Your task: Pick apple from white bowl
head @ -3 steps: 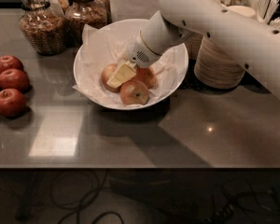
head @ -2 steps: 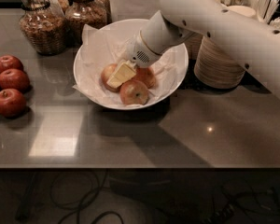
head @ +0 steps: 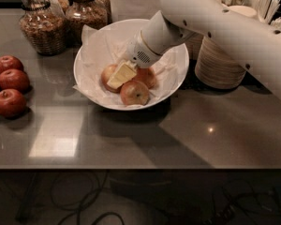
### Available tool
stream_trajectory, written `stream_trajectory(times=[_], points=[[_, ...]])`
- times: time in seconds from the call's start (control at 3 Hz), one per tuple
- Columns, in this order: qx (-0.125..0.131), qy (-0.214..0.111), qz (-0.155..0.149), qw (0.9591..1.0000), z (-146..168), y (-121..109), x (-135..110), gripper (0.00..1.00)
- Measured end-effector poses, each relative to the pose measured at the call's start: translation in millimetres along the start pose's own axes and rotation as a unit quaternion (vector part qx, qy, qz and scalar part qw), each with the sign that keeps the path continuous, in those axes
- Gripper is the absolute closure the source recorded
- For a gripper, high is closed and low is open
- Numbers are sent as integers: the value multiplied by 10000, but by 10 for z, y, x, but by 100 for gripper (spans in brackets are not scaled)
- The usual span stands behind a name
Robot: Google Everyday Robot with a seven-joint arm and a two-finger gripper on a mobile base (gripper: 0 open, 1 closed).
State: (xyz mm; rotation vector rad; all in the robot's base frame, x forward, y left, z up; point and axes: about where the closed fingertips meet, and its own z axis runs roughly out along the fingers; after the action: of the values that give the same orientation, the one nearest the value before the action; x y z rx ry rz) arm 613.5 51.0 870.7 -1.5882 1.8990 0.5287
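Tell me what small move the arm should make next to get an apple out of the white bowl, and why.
Probably lift the gripper slightly, as its fingers have already closed at the apple. The gripper is inside the white bowl, against the leftmost apple, which rests on the paper beside two other apples; nothing looks lifted yet.

The arm (head: 234, 27) slants in from the upper right, its gripper (head: 122, 75) pointed down-left near centre view.

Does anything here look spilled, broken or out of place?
Nothing stands out: the wide glossy white bowl sits upright, three red-yellow apples rest inside on crinkled paper, and the cream gripper is low among them.
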Motion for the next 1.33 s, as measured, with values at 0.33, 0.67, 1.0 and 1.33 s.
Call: stream_trajectory(times=[0.33,0.67,1.0,1.33], points=[[-117,-151,-87,9998,-31,27,-13,100],[-96,-480,-250,9985,-256,40,-111,100],[-22,-888,-531,9946,-598,98,-303,100],[167,-1202,-686,9902,-968,107,-394,100]])
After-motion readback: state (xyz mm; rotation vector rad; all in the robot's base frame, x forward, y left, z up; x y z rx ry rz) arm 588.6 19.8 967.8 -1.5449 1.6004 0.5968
